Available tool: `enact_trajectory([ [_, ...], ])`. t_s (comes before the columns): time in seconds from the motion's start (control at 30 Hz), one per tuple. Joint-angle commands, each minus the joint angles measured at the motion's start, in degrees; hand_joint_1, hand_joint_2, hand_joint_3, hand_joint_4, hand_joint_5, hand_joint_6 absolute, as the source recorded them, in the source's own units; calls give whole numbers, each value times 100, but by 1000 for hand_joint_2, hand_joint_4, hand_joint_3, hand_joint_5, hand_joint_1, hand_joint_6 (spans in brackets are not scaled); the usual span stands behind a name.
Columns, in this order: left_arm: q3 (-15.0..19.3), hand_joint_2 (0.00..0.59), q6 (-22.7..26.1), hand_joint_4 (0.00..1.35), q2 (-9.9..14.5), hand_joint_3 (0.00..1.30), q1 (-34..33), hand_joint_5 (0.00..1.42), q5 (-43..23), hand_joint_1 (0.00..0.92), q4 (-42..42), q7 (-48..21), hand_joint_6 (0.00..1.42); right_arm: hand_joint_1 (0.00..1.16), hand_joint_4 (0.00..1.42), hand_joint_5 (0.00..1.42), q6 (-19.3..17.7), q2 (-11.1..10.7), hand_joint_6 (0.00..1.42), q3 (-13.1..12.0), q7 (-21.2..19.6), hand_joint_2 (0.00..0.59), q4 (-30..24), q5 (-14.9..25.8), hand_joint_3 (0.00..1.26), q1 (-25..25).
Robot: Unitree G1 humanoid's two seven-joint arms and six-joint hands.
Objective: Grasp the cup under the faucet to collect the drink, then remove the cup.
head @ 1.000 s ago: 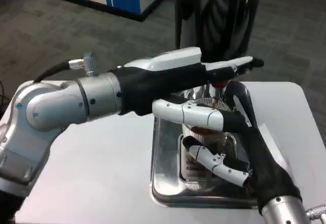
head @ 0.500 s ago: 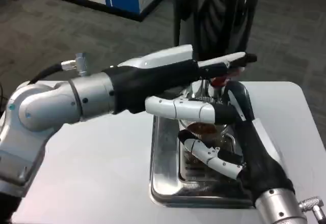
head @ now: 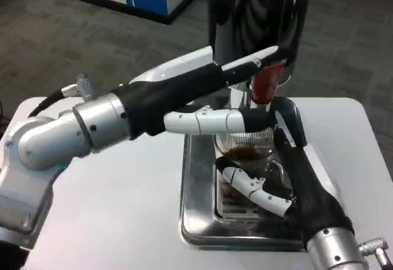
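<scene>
A clear ribbed cup [head: 245, 150] with brown drink in it is held above the metal drip tray [head: 196, 215], under the faucet. My right hand [head: 298, 181] grips the cup from the right, thumb [head: 255, 190] wrapped across its front and the long fingers raised behind it. My left hand [head: 215, 92] reaches in from the left above the cup. Its long fingers [head: 261, 58] lie on top of the red tap handle [head: 267, 83], and its thumb [head: 209, 121] stretches out just over the cup's rim. The lower part of the cup is hidden by my right thumb.
The dark, shiny dispenser body [head: 258, 12] rises behind the tray at the table's far edge. White tabletop [head: 110, 221] lies to the left of the tray and a strip of table [head: 362, 153] to its right. Grey carpet lies beyond.
My left hand has risen and drawn back to the left, uncovering the red tap handle. My right hand has stayed around the cup, and more of the brown drink shows in it.
</scene>
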Motion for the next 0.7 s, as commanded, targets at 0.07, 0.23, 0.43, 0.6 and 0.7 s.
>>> enact_trajectory([
  [0.07,251,49,-247,0,-130,0,145,0,-87,0,95,270,0,610,0,60,8,29,1,-4,-58,230,5,47,0,-2],
  [0.23,386,45,-332,0,-211,0,177,0,-179,0,78,326,0,611,0,61,19,12,1,-21,-48,230,9,49,0,-11],
  [0.43,600,51,-410,0,-315,15,421,27,-370,0,-209,442,26,608,0,61,-19,29,1,-48,-74,233,13,81,0,9],
  [0.6,910,63,-409,38,-318,114,985,126,-593,0,-747,629,98,604,12,79,-200,22,1,-115,-191,237,73,144,0,11],
  [0.7,1072,65,-365,80,-237,151,1410,175,-657,0,-1020,658,139,601,30,93,-313,4,7,-178,-269,239,120,199,2,41],
])
